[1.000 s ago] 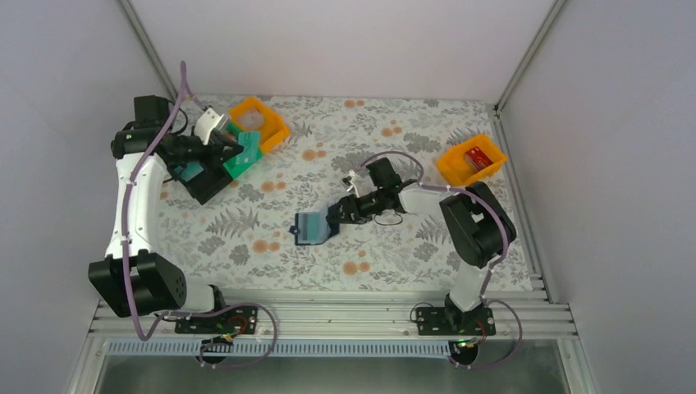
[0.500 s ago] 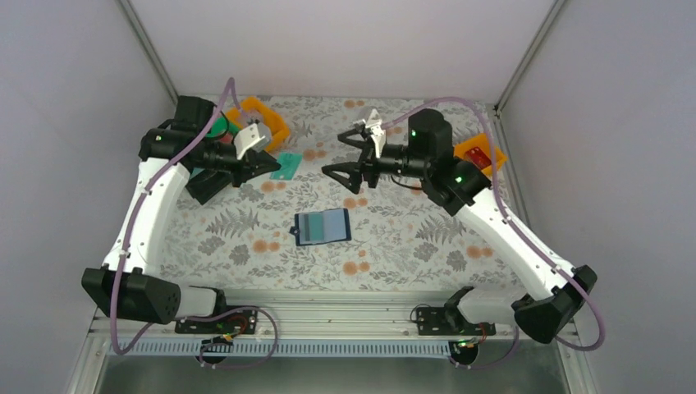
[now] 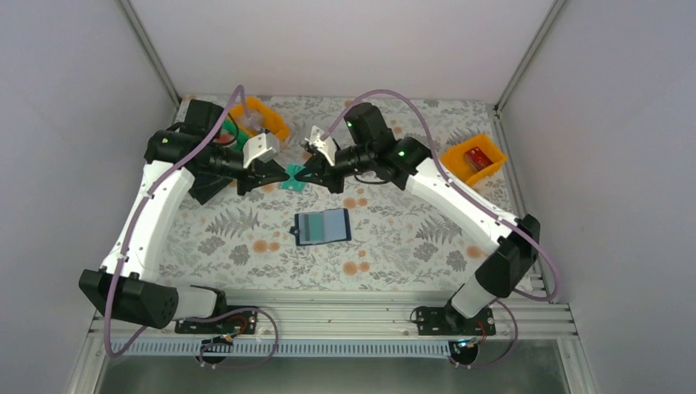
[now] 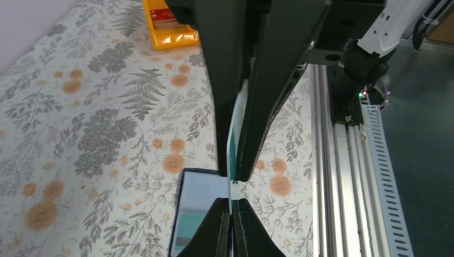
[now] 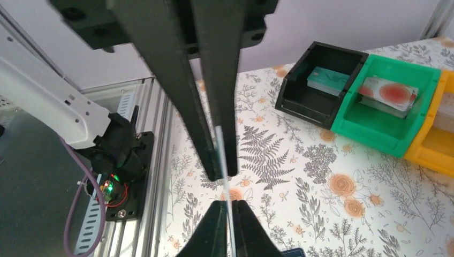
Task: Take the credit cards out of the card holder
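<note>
L gripper (image 3: 281, 174) is clamped shut on the teal card (image 3: 292, 178), held in the air over the far-middle part of the floral table (image 3: 394, 246). R gripper (image 3: 307, 174) comes in from the opposite side, tip to tip w/ the L one. Its jaws are pinched onto the other edge of the same card, so the card bridges the two tools. In both wrist views the card shows edge-on as a thin pale strip running between that arm's own fingers and into the other arm's tips.

Card holder (image 3: 322, 226) lies open and flat on the table, nearer the grippers than the arm bases and slightly to the R. It is well apart from both, blue inner pockets facing up.

Beyond the L gripper, at the far L of the table, is a row of bins. The black bin (image 5: 316, 80) has a teal-faced card in it. Next to it, the green bin (image 5: 399, 120) holds a pale card w/ a red blotch (image 5: 388, 93), then an orange bin (image 3: 261, 116). A second orange bin (image 3: 470, 162) sits at the far R w/ a red item inside.
</note>
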Controlling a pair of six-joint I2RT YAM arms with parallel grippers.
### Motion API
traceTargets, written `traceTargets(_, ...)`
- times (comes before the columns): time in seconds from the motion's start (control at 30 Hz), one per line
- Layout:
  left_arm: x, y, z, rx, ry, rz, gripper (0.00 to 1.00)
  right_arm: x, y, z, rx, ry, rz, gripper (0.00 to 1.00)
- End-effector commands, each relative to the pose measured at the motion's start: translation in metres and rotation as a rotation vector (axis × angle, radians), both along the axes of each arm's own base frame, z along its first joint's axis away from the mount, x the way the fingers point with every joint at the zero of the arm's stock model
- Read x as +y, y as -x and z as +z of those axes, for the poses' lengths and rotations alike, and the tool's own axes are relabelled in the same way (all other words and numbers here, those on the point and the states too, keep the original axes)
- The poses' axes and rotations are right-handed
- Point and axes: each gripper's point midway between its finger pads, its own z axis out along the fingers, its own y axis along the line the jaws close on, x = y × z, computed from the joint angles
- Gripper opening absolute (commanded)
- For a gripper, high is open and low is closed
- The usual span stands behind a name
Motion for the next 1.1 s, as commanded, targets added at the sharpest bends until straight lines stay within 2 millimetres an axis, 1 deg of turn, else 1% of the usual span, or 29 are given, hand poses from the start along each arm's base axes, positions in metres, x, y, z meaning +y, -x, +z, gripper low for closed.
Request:
traceTargets(0.0,-0.004,0.010,0.008,-0.021,0.031,-0.044,0.02,-0.010,0.014,0.029,-0.046,-0.065,-0.009,0.04)
traceTargets(0.07,-0.004,0.006,0.008,-0.021,0.028,-0.031,0.02,-0.014,0.010,0.034,-0.011,-0.081,-0.057,0.04)
traceTargets(0.1,-0.003,0.000,0.008,-0.029,0.018,-0.006,0.11,-0.016,0.005,0.037,0.022,-0.094,-0.091,0.04)
traceTargets(0.13,0.000,-0.008,0.007,-0.034,-0.001,0.037,0.35,-0.019,-0.006,0.042,0.079,-0.112,-0.159,0.04)
traceTargets(0.17,0.004,-0.018,0.006,-0.042,-0.029,0.095,0.53,-0.024,-0.024,0.042,0.162,-0.126,-0.256,0.04)
traceTargets(0.2,0.009,-0.029,0.008,-0.072,-0.060,0.146,0.60,-0.031,-0.041,0.040,0.270,-0.147,-0.334,0.04)
traceTargets(0.23,0.015,-0.041,0.010,-0.099,-0.099,0.206,0.61,-0.037,-0.053,0.034,0.392,-0.168,-0.376,0.04)
traceTargets(0.27,0.022,-0.054,0.016,-0.132,-0.133,0.264,0.61,-0.041,-0.063,0.029,0.502,-0.194,-0.400,0.04)
traceTargets(0.33,0.035,-0.078,0.032,-0.196,-0.205,0.371,0.60,-0.043,-0.080,0.027,0.650,-0.268,-0.448,0.04)
traceTargets(0.37,0.037,-0.085,0.051,-0.252,-0.224,0.402,0.59,-0.043,-0.089,0.028,0.708,-0.305,-0.496,0.04)
traceTargets(0.4,0.037,-0.090,0.051,-0.265,-0.263,0.414,0.58,-0.041,-0.095,0.030,0.767,-0.340,-0.535,0.04)
traceTargets(0.47,0.024,-0.090,0.066,-0.341,-0.312,0.393,0.58,-0.037,-0.103,0.039,0.861,-0.415,-0.580,0.04)
traceTargets(0.5,0.016,-0.089,0.065,-0.376,-0.356,0.380,0.58,-0.033,-0.104,0.044,0.897,-0.445,-0.595,0.04)
traceTargets(0.53,0.003,-0.085,0.061,-0.407,-0.389,0.347,0.59,-0.031,-0.104,0.050,0.926,-0.474,-0.607,0.04)
traceTargets(0.63,-0.031,-0.074,0.047,-0.532,-0.505,0.266,0.67,-0.026,-0.100,0.055,1.029,-0.534,-0.646,0.04)
traceTargets(0.7,-0.042,-0.070,0.044,-0.609,-0.574,0.244,0.71,-0.025,-0.094,0.054,1.097,-0.562,-0.653,0.04)
traceTargets(0.73,-0.045,-0.071,0.044,-0.642,-0.603,0.241,0.73,-0.024,-0.092,0.053,1.126,-0.569,-0.662,0.04)
traceTargets(0.83,-0.040,-0.081,0.051,-0.714,-0.645,0.292,0.75,-0.025,-0.089,0.052,1.159,-0.581,-0.685,0.04)
traceTargets(0.93,-0.038,-0.085,0.057,-0.779,-0.651,0.306,0.75,-0.022,-0.086,0.055,1.170,-0.587,-0.675,0.04)
traceTargets(1.0,-0.038,-0.087,0.053,-0.820,-0.663,0.304,0.75,-0.021,-0.085,0.058,1.169,-0.591,-0.669,0.04)
traceTargets(1.03,-0.038,-0.089,0.055,-0.845,-0.662,0.308,0.73,-0.020,-0.084,0.060,1.169,-0.593,-0.666,0.04)
traceTargets(1.07,-0.036,-0.090,0.048,-0.851,-0.683,0.306,0.70,-0.020,-0.083,0.060,1.169,-0.594,-0.666,0.04)
